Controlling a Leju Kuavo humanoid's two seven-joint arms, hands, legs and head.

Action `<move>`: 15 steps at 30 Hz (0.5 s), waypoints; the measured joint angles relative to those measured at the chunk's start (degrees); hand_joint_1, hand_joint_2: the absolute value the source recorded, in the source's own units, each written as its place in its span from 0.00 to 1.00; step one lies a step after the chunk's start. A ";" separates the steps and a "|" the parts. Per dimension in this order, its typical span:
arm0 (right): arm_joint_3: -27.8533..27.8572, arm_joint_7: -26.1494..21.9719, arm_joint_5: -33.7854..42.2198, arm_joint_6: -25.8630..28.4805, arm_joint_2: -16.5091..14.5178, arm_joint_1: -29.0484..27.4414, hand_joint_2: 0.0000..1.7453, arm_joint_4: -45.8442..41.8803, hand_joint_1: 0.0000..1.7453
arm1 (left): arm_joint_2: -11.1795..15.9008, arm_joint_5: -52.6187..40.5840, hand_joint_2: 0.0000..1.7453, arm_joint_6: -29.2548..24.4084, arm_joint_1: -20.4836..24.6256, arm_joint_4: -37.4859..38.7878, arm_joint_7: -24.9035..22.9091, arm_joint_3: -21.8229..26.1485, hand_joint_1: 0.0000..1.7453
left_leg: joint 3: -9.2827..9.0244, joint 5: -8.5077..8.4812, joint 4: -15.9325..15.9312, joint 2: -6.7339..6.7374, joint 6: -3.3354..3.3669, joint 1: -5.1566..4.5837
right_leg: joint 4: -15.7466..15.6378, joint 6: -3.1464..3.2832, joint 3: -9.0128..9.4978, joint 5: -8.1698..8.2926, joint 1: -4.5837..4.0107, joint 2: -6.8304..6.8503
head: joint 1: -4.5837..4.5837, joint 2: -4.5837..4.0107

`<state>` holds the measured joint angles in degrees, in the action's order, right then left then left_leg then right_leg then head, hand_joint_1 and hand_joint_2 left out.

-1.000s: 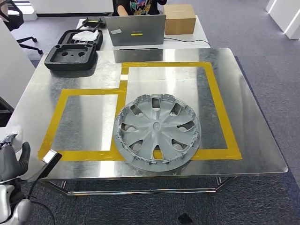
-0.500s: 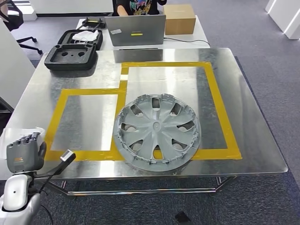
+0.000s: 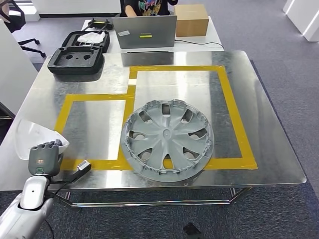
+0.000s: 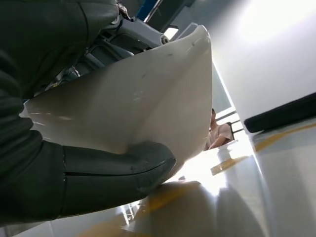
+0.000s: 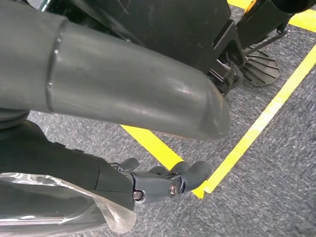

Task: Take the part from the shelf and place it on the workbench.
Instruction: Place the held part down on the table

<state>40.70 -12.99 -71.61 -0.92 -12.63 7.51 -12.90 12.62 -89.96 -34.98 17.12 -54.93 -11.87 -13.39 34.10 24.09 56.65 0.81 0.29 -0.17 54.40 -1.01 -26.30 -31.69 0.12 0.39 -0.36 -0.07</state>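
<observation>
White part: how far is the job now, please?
Done: the left hand already holds the white part, so it is off the shelf. In hand: it is carried over the workbench near edge. Left: set it down and let go.

Grey hubcap (image 3: 167, 140) on the shiny silver workbench (image 3: 270, 149) — yellow tape rectangles (image 3: 233, 112) across it. White part (image 3: 36, 134) at lower left — black foam case (image 3: 77, 59) upper left.
</observation>
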 joint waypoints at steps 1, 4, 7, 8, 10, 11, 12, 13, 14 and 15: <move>-0.32 0.09 -0.03 -0.15 -0.01 0.16 0.00 0.00 0.00 | -0.27 0.00 1.00 -0.05 1.40 1.98 -0.18 -1.25 1.00 | 0.00 -0.01 0.01 0.00 0.00 0.00 | 0.00 -0.02 0.00 0.02 0.00 0.00 | 0.00 0.00; -1.34 0.51 0.07 -0.57 -0.03 0.63 0.00 0.00 0.00 | -1.89 0.00 1.00 0.21 6.01 7.57 -0.60 -5.20 1.00 | 0.05 -0.04 0.04 -0.03 0.05 0.00 | 0.01 -0.07 -0.01 0.05 0.02 0.06 | -0.01 0.00; -2.26 0.88 0.20 -0.99 -0.11 1.03 0.00 0.00 0.00 | -3.86 0.00 1.00 0.99 9.78 11.34 -0.80 -8.74 1.00 | 0.11 -0.05 0.07 -0.05 0.07 -0.01 | 0.01 -0.10 -0.02 0.07 0.02 0.09 | -0.01 0.00; -2.48 0.96 0.23 -1.09 -0.15 1.12 0.00 0.00 0.00 | -4.50 0.00 1.00 1.22 10.69 12.13 -0.80 -9.59 1.00 | 0.13 -0.05 0.09 -0.05 0.07 -0.01 | 0.01 -0.11 -0.02 0.07 0.02 0.09 | 0.00 0.00; -2.98 1.11 0.33 -1.20 -0.23 1.29 0.00 0.00 0.00 | -5.96 0.00 1.00 1.60 12.35 13.64 -0.80 -11.19 1.00 | 0.17 -0.05 0.13 -0.04 0.08 -0.01 | 0.01 -0.13 -0.03 0.08 0.02 0.07 | -0.01 0.00; -3.26 1.21 0.40 -1.26 -0.27 1.38 0.00 0.00 0.00 | -6.93 0.00 1.00 1.81 13.31 14.52 -0.80 -12.18 1.00 | 0.19 -0.05 0.15 -0.04 0.08 -0.02 | 0.01 -0.15 -0.04 0.10 0.03 0.06 | -0.01 0.00; -3.51 1.30 0.46 -1.30 -0.29 1.46 0.00 0.00 0.00 | -7.85 0.00 1.00 1.99 14.14 15.29 -0.80 -13.12 1.00 | 0.22 -0.05 0.16 -0.04 0.08 -0.02 | 0.01 -0.18 -0.05 0.11 0.03 0.05 | -0.01 0.00; -3.72 1.40 0.51 -1.32 -0.32 1.51 0.00 0.00 0.00 | -8.70 0.00 1.00 2.12 14.87 15.96 -0.80 -13.94 1.00 | 0.25 -0.05 0.17 -0.04 0.09 -0.02 | 0.01 -0.21 -0.06 0.14 0.03 0.04 | -0.01 0.00; -3.94 1.49 0.54 -1.33 -0.34 1.55 0.00 0.00 0.00 | -9.48 0.00 1.00 2.19 15.50 16.56 -0.80 -14.71 1.00 | 0.29 -0.05 0.18 -0.04 0.09 -0.02 | 0.01 -0.24 -0.05 0.16 0.03 0.03 | -0.01 0.00; -4.16 1.56 0.55 -1.33 -0.37 1.57 0.00 0.00 0.00 | -10.14 0.00 1.00 2.22 16.02 17.08 -0.80 -15.34 1.00 | 0.32 -0.06 0.19 -0.04 0.10 -0.02 | 0.02 -0.28 0.02 0.18 0.03 0.02 | -0.01 0.00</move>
<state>36.53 -11.43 -71.07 -2.25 -13.00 9.09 -12.90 2.48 -89.96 -32.76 33.14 -37.86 -12.67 -28.73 34.43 24.03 56.84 0.77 0.39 -0.19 54.41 -1.29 -26.29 -31.51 0.15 0.40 -0.37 -0.07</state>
